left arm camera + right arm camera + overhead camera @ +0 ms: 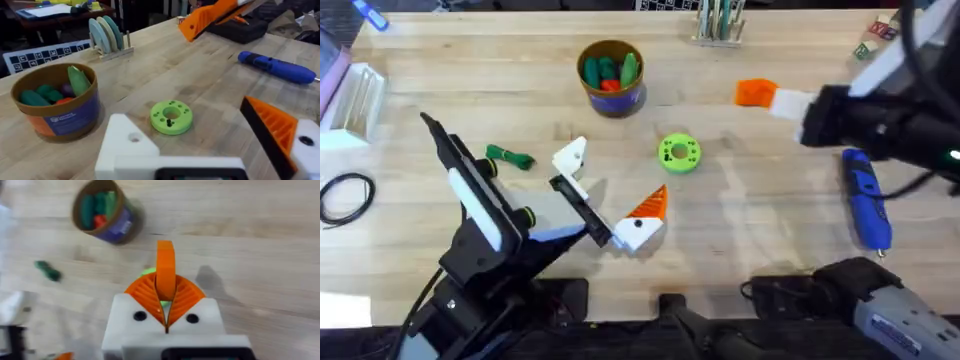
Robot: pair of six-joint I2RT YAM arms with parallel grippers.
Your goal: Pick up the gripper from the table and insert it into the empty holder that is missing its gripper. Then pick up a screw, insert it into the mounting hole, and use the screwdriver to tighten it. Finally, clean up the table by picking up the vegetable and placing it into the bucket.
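My right gripper (757, 93) hovers over the table's right half, shut on the gripper (166, 255), a bare orange wedge standing up between its pads. My left gripper (610, 188) is open near the table's middle. One of its sides is the bare white holder (572, 158) (127, 142); the other carries an orange finger (272, 130). The green vegetable (510, 157) (47, 270) lies left of the holder. The bucket (610, 75) (57, 105) stands at the back with stubby toys inside. The blue screwdriver (867, 197) (277, 67) lies at the right.
A bright-green disc (680, 152) (171, 116) sits in front of the left gripper. A rack of discs (720, 20) stands at the far edge. A black cable (345, 195) lies at the left, and a black case (860, 290) is at the back right.
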